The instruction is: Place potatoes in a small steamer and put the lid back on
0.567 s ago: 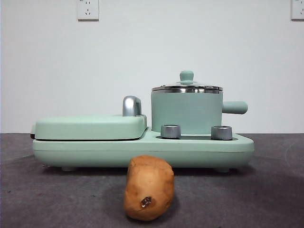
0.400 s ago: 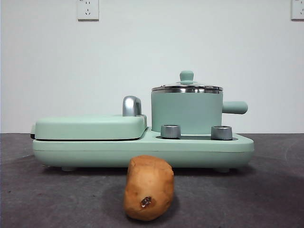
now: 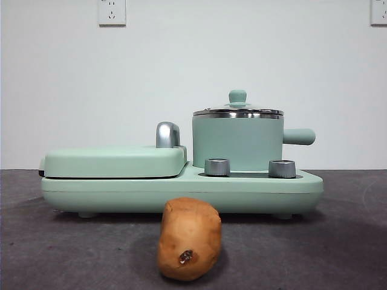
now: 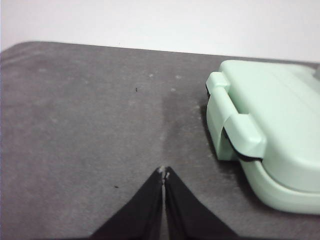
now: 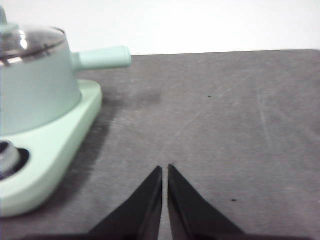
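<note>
A: Layout, biggest first?
B: Dark grey matte table point(image 3: 351, 254). On it a long mint-green cooker base point(image 3: 181, 192), smooth plastic look, rounded corners. One side carries the flat closed griddle point(image 3: 115, 162). The other side carries the steamer point(image 3: 237, 144), cylindrical, steel rim, stubby handle point(image 3: 299, 136) sticking out sideways away from the griddle.

A: Steamer contents?
B: Can't tell. The lid point(image 3: 237, 111) sits on it, clear glass with a steel rim and a green knob point(image 3: 237, 96). Side-on view doesn't show the inside.

A: Potato?
B: On the table just in front of the base, near centre, apart from it point(image 3: 189, 239). Oblong, tan-brown, smooth skin. Long axis runs roughly front to back, one end toward the front camera, with a small dark spot on that end. Lies slightly skewed, not square-on.

A: Small parts?
B: Two steel dials point(image 3: 217, 167) on the base in front of the steamer. A chrome hinge piece point(image 3: 168, 135) stands between griddle and steamer.

A: Arms?
B: Left gripper point(image 4: 164, 173) is over bare table beside the griddle end, jaws closed tip to tip, nothing between them. Right gripper point(image 5: 165, 170) is over bare table off the steamer end, handle side, jaws all but closed with a hairline gap, also carrying nothing. Neither appears in the front view.
</note>
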Controlling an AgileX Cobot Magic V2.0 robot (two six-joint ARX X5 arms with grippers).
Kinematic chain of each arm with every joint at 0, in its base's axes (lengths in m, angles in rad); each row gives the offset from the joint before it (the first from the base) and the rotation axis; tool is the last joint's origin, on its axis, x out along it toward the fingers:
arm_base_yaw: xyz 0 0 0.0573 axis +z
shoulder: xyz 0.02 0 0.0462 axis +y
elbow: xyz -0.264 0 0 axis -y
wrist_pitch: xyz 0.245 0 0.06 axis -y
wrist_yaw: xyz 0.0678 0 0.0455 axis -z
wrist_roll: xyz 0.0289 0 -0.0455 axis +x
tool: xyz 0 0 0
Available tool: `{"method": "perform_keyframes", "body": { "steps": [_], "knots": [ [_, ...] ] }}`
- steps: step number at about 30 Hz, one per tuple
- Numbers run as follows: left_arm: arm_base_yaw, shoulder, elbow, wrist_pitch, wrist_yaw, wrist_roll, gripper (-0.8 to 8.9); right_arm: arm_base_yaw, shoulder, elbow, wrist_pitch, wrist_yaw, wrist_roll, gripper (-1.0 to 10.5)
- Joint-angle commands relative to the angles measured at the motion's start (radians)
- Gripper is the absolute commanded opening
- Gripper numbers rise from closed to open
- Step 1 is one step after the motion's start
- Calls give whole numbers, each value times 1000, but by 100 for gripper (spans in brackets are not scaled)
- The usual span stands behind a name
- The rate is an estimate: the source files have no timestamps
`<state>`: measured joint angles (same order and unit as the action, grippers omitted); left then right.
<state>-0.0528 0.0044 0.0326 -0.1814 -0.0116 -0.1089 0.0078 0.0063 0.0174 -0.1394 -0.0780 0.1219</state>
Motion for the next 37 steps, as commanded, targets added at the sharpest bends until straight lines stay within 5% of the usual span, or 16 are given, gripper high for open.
{"method": "perform_keyframes", "body": {
  "steps": [1,8,12,23,29,37],
  "knots": [
    [-2,-1,-18,31,6,-132,6,3,-2,16,4,-32,122,14],
    [-12,35,76,31,143,-279,9,3,31,186,-80,-92,261,14],
    [-33,103,189,-28,163,-289,9,3,102,325,-170,-145,266,13],
    [-76,417,590,-196,399,-253,9,3,387,706,-432,-437,187,13],
    [-98,600,784,-294,549,-165,9,3,518,859,-543,-583,108,14],
    [-137,794,919,-356,724,-118,9,3,581,922,-557,-629,75,15]
  ]
}}
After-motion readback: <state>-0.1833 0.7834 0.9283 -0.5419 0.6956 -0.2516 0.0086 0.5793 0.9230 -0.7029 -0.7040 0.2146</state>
